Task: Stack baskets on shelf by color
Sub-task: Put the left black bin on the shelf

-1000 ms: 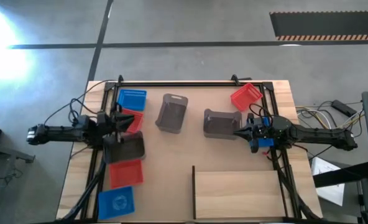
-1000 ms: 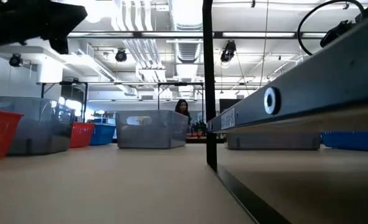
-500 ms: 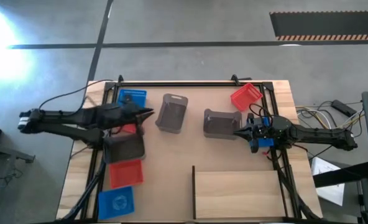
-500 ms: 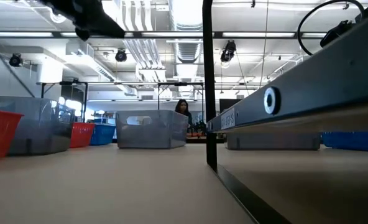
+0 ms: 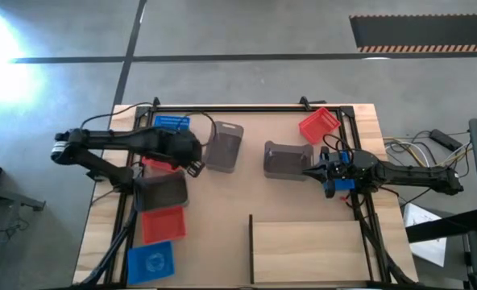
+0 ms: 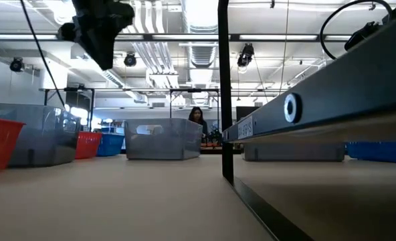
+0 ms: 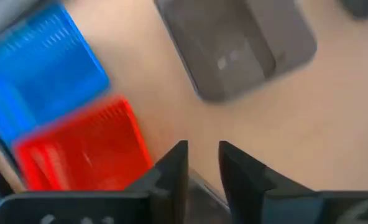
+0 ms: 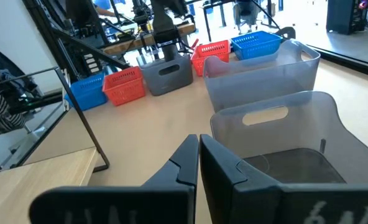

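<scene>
Several baskets sit on the table. Near the left side are a blue basket (image 5: 172,122), a red one (image 5: 159,165), a grey one (image 5: 162,191), another red (image 5: 163,223) and another blue (image 5: 151,261). Two more grey baskets (image 5: 222,147) (image 5: 285,159) and a red basket (image 5: 318,125) are farther right. The pale shelf panel (image 5: 307,251) lies at the near edge. My left gripper (image 5: 192,163) (image 7: 202,146) hangs open, high up and pointing down, between the red basket (image 7: 78,155) and the grey basket (image 7: 234,50). My right gripper (image 5: 305,171) (image 8: 198,140) is shut at the grey basket's (image 8: 283,137) near-right corner. My right gripper lies level, its shut fingertips at the right wall of the grey basket. I cannot tell whether they touch it. The basket stands flat on the table.
A black metal frame (image 5: 246,108) runs along the far edge and both sides of the table. A thin dark upright edge (image 5: 250,246) borders the shelf on its left. Bare tabletop (image 5: 222,201) lies between the left baskets and the shelf. Cables trail off both arms.
My left arm has swung from over the left-side baskets toward the table's middle, nearing the grey basket. Its wrist has tipped so the gripper now points down.
</scene>
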{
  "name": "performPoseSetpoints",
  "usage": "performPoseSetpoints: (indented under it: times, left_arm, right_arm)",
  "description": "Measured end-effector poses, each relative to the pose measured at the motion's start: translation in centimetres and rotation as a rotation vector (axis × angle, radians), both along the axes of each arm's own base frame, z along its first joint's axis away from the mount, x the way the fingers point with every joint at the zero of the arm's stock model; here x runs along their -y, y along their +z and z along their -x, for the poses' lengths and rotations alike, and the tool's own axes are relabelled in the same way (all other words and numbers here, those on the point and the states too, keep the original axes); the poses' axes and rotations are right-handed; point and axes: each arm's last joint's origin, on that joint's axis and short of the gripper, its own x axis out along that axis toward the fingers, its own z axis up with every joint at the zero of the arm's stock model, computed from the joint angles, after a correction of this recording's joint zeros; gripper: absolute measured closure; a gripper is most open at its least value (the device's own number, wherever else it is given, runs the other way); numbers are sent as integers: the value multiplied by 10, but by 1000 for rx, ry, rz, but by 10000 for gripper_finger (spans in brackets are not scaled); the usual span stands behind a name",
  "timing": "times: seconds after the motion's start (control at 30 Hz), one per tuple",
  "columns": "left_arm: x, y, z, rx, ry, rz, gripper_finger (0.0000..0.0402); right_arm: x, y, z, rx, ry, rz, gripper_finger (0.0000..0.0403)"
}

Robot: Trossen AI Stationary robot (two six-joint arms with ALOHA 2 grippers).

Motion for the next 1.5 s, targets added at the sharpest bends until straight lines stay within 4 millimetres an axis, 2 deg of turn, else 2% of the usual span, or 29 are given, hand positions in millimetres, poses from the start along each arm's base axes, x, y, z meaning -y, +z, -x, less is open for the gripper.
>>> performPoseSetpoints:
  times: [0.13,0.3,0.4,0.5,0.7,1.03,1.17,1.37,1.5]
  left_arm:
    - [6,-19,-9,-43,99,136,247]
    - [16,-41,-13,-103,229,185,170]
    - [21,-53,-14,-129,299,188,148]
    - [26,-69,-15,-180,364,197,146]
    - [31,-93,-24,-231,425,192,166]
    - [31,-127,-35,-340,419,211,231]
    - [32,-126,-40,-346,373,222,279]
    - [37,-114,-45,-291,282,249,380]
    - [47,-101,-54,-198,183,276,394]
  right_arm:
    - [0,0,0,0,0,0,394]
    - [0,0,0,0,0,0,394]
    - [0,0,0,0,0,0,394]
    - [0,0,0,0,0,0,394]
    - [0,0,0,0,0,0,394]
    - [0,0,0,0,0,0,394]
    - [0,0,0,0,0,0,394]
    - [0,0,0,0,0,0,394]
    - [0,0,0,0,0,0,394]
